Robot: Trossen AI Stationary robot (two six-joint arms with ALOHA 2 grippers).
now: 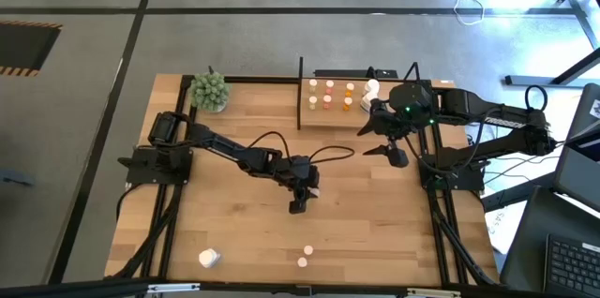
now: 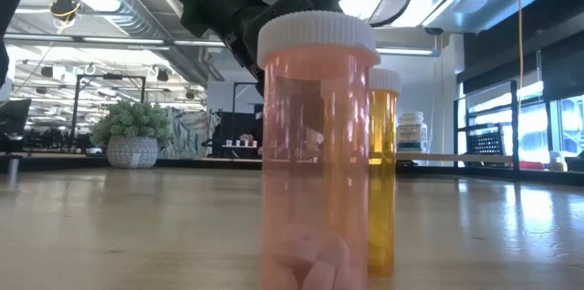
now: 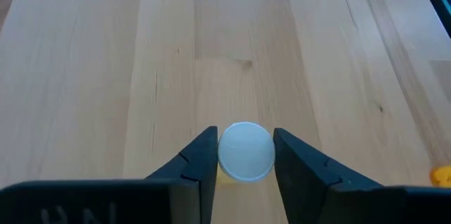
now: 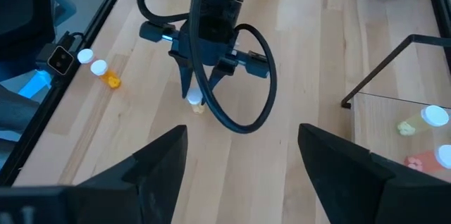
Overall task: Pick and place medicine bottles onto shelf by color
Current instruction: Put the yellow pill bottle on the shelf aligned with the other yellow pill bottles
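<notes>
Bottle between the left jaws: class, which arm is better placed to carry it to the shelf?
Left. The left gripper already brackets the white-capped bottle; the right gripper hangs open, empty, by the shelf.

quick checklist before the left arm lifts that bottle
1. Left gripper jaws on either side of the white-capped bottle: ok.
2. Jaws squeezing it firmly: cannot tell.
3. Bottle upright: ok, the wrist camera sees its cap from above.
4. Right gripper open and waiting near the shelf: ok.
5. Free shelf space for its colour: cannot tell.
</notes>
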